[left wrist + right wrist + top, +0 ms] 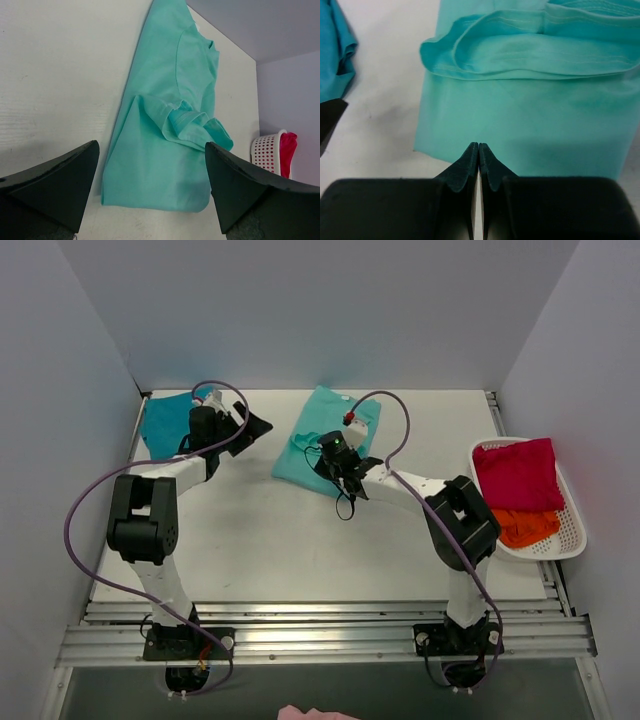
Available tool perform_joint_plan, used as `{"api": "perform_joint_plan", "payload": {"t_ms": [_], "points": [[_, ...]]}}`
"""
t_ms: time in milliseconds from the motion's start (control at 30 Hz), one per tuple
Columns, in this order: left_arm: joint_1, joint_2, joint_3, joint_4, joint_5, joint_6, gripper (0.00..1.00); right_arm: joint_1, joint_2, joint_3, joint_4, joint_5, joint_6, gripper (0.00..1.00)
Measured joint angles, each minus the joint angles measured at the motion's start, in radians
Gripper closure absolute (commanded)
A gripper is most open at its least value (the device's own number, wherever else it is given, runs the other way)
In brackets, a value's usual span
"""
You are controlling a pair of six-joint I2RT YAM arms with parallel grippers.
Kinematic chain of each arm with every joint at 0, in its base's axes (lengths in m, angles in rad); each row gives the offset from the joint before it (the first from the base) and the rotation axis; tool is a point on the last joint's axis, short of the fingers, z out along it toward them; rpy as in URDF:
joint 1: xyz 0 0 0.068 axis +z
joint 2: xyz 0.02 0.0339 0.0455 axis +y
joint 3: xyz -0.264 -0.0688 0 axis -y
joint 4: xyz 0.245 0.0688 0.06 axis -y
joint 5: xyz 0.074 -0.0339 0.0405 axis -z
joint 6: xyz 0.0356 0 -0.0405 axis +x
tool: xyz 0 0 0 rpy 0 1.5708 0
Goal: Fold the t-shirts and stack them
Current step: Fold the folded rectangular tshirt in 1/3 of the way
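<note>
- The mint-green shirt (322,416) lies flat on the tabletop (290,540), at the far middle and partly folded, with one sleeve (186,118) bunched on top of the body.
- The right pincer (478,146) sits at the near edge of that shirt, tips pressed tight together. No cloth is caught between them.
- Over on the far left is the teal-blue shirt (163,423), crumpled against the left wall and well apart from the mint one.
- The left pincer (252,425) hangs between the two shirts with its fingers (60,180) spread wide and nothing in its grip.
- From the left wrist, the mint-green shirt shows right between those spread fingers, neckline at the far end.
- On the right edge of the tabletop sits a white basket (572,540), holding a red cloth (515,475) and, nearer, an orange cloth (525,526).
</note>
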Motion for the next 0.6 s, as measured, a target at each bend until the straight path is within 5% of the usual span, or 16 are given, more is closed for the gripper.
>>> {"api": "perform_joint_plan", "payload": {"t_ms": [600], "points": [[0.000, -0.003, -0.019, 0.031, 0.001, -0.008, 0.04, -0.042, 0.261, 0.129, 0.010, -0.025, 0.017, 1.00]]}}
